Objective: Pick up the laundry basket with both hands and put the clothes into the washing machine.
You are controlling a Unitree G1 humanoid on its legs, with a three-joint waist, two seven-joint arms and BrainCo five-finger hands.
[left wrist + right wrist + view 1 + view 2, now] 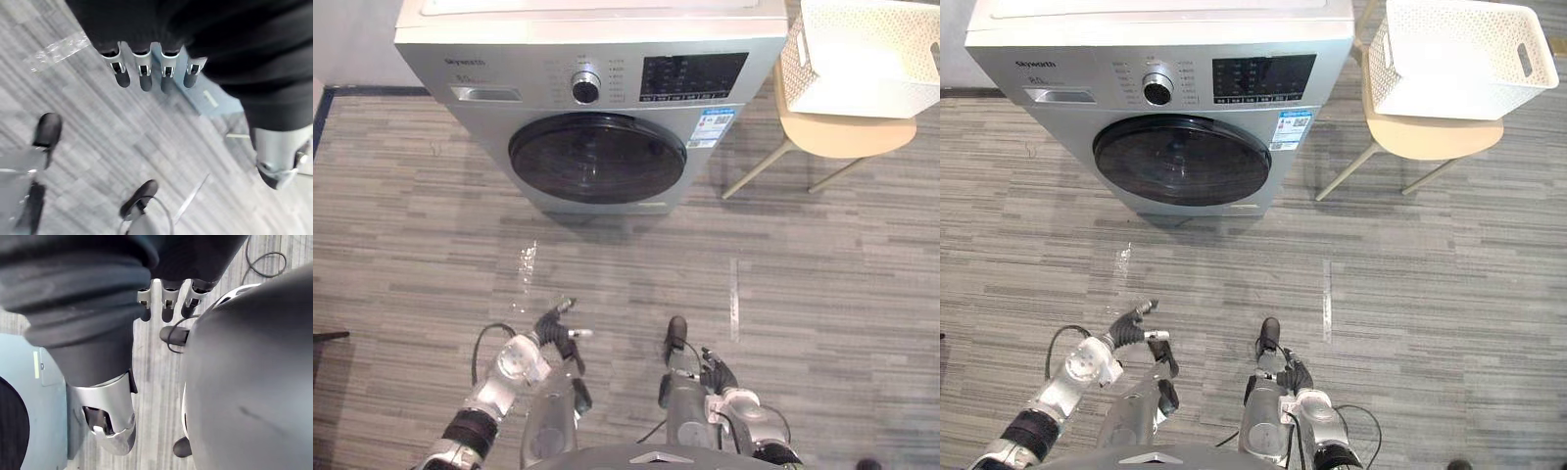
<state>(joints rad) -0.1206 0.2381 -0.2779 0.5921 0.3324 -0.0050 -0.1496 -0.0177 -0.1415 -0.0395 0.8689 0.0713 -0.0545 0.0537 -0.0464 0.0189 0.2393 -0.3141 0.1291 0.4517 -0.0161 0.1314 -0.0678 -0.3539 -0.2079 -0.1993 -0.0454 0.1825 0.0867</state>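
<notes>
The white perforated laundry basket (862, 59) stands on a tan chair (847, 137) at the far right, beside the silver washing machine (558, 78). I cannot see any clothes inside the basket. The machine's round dark door (597, 157) is closed. Both hands hang low by my body, far from the basket. My left hand (551, 328) has its fingers (142, 73) straight and its thumb (276, 166) apart, holding nothing. Over the floor, my right hand (717, 375) likewise shows relaxed fingers (166, 303) and a free thumb (110, 426).
Grey wood-patterned floor stretches between me and the machine. A pale tape strip (734, 299) lies on it ahead of my right side. The chair's legs (759, 166) splay out next to the washer's right corner. A dark skirting edge (323, 108) runs at the far left.
</notes>
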